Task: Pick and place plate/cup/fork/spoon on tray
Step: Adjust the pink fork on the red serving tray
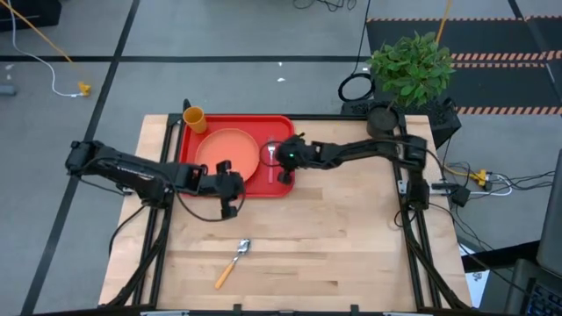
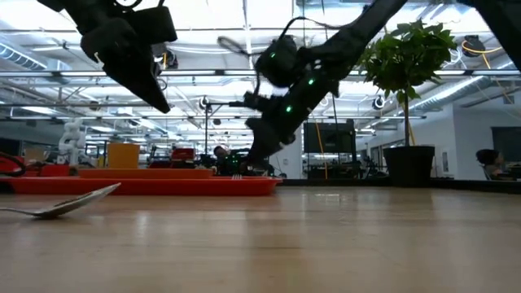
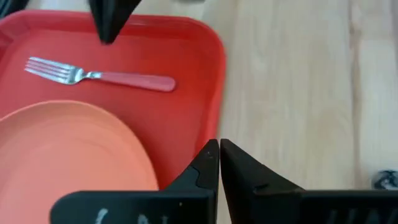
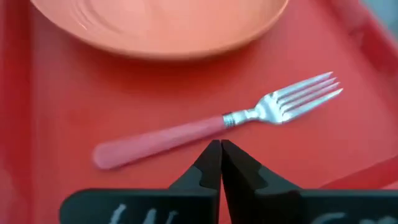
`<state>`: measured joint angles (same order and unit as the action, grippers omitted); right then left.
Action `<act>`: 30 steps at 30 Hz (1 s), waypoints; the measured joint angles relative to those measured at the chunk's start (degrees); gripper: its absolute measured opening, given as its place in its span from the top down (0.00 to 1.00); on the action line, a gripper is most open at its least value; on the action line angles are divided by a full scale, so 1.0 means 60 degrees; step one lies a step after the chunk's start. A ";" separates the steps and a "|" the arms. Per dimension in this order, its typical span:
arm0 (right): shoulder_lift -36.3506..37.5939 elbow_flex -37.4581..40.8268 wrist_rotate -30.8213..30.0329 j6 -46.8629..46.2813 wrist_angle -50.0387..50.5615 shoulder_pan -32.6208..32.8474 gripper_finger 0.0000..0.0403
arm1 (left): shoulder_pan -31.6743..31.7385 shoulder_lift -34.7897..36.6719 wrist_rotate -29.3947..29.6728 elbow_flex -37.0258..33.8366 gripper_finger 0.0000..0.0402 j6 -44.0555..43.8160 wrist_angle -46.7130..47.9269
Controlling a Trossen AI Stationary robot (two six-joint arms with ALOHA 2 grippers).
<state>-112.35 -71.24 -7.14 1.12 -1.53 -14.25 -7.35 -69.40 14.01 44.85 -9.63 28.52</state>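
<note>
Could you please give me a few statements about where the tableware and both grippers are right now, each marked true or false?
1. The pink-handled metal fork lies inside the red rectangular plastic tray. True.
2. The orange-handled metal spoon lies on the tray. False: it lies on the wooden table.
3. The round salmon plastic plate is on the tray. True.
4. The small yellow-orange plastic cup stands beside the spoon. False: it is at the tray's far left corner.
5. The right gripper holds the fork. False: shut, empty.
</note>
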 joint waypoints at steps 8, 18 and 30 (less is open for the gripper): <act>-0.1249 -0.0887 0.0158 -0.0031 0.0164 -0.0116 0.99 | -0.0510 -0.0023 -0.0001 -0.0002 0.99 -0.0341 -0.0067; -0.1717 -0.1151 0.0147 0.0001 -0.0233 -0.0116 0.99 | -0.0671 -0.0023 -0.0039 -0.0002 0.96 -0.0353 -0.0369; -0.1641 -0.1144 -0.0631 0.0438 -0.0156 -0.0171 0.99 | -0.0671 -0.0023 -0.0039 -0.0002 0.95 -0.0200 -0.0921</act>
<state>-122.19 -78.11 -10.93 3.75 -2.46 -15.27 -11.38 -69.54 13.78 44.84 -10.83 23.00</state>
